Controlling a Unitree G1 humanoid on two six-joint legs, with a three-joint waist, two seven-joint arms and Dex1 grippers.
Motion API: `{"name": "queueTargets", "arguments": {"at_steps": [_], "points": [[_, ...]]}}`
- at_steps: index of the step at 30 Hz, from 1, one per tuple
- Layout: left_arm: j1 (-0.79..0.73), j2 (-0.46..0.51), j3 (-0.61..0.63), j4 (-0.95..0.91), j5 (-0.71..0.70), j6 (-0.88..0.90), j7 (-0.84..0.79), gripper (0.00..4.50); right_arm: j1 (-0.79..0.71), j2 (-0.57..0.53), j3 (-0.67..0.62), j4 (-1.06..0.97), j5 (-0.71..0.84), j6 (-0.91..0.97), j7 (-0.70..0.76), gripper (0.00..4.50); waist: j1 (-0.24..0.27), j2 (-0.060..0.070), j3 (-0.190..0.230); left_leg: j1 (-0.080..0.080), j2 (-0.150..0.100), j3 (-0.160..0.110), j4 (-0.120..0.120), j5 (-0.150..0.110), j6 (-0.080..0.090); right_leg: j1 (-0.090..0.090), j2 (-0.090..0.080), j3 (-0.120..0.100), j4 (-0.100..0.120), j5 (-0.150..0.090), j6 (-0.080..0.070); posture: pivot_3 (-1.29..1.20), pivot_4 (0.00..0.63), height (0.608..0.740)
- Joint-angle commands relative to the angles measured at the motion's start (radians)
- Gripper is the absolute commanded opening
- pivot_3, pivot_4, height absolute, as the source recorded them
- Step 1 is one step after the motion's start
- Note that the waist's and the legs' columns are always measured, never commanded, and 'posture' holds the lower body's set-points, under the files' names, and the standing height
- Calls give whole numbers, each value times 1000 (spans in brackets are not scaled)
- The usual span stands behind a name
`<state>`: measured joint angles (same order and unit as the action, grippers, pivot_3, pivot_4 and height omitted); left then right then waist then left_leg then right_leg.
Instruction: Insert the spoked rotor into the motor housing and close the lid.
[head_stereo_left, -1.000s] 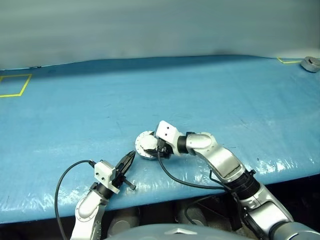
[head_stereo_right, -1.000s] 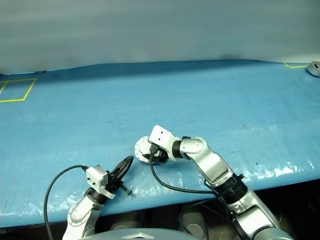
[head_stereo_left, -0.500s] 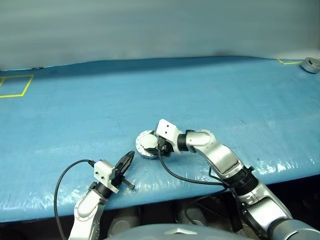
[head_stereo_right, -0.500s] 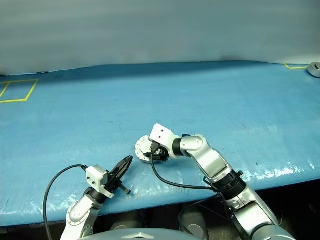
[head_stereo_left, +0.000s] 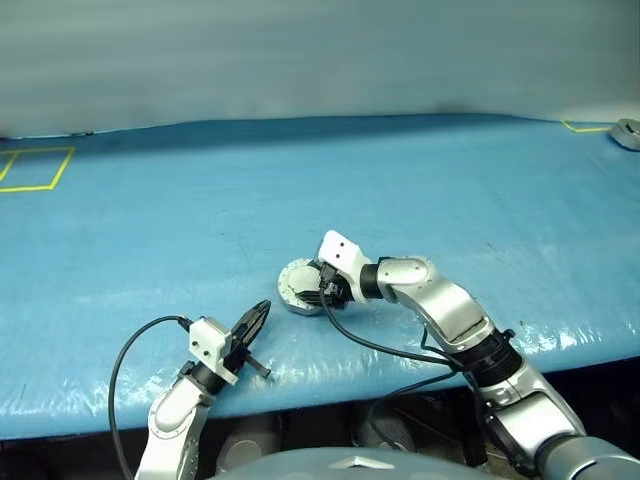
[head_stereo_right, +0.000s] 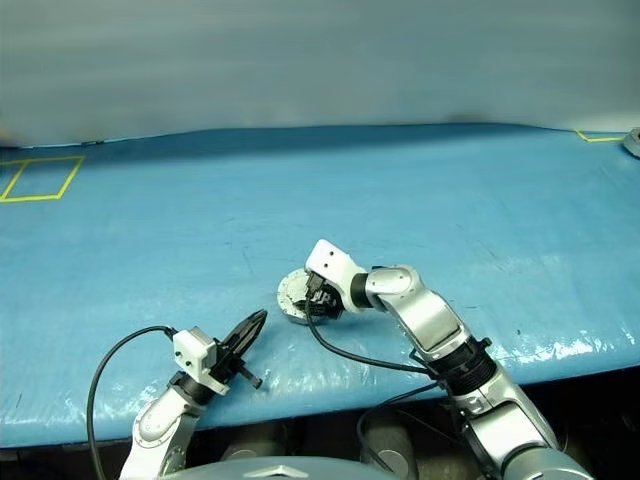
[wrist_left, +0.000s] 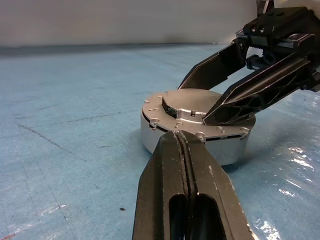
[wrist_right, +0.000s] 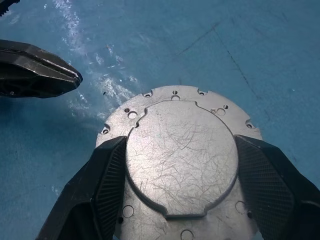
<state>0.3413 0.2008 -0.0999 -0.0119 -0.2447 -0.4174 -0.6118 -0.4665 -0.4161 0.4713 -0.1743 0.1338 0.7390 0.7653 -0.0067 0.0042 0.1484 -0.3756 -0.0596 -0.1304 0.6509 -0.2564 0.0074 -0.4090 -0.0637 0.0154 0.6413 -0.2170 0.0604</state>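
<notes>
Right jaws (wrist_right: 180, 165) spread astride closed lid (wrist_right: 181, 150); left jaws (wrist_left: 186, 150) pressed together, empty.

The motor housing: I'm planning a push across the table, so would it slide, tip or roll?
The motor housing is squat with a flat closed lid, so it should probably slide, not tip or roll. All metal, likely heavy. The blue table looks glossy.

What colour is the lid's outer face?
Plain silver-grey metal, finely scratched: the lid shows best in the right wrist view.
</notes>
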Motion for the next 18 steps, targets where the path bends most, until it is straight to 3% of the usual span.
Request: {"name": "queueTargets", "arguments": {"at_steps": [1, 11, 18], "points": [[0, 7, -3, -40, -4, -1, 0, 0, 31, -26, 24, 45, -39, 40, -16, 3027, 0, 0, 0, 0, 0, 0, 0, 0, 0, 0, 0, 0, 0, 0, 0, 0, 150, 740], [0, 12, 6, -49, 1, 13, 23, 0, 90, -3, 98, 55, -141, -44, -109, 3027, -6, -1, -2, 2, 1, 0, 0, 0, 0, 1, 1, 0, 1, -1, 0, 0, 150, 740], [-41, -3, 46, -194, -124, 294, 126, 0, 108, 35, 56, 41, -104, 14, -124, 3027, -7, -3, -3, 4, 2, 0, 0, 0, -1, 2, 2, 0, 2, -1, -1, 0, 150, 740]]}}
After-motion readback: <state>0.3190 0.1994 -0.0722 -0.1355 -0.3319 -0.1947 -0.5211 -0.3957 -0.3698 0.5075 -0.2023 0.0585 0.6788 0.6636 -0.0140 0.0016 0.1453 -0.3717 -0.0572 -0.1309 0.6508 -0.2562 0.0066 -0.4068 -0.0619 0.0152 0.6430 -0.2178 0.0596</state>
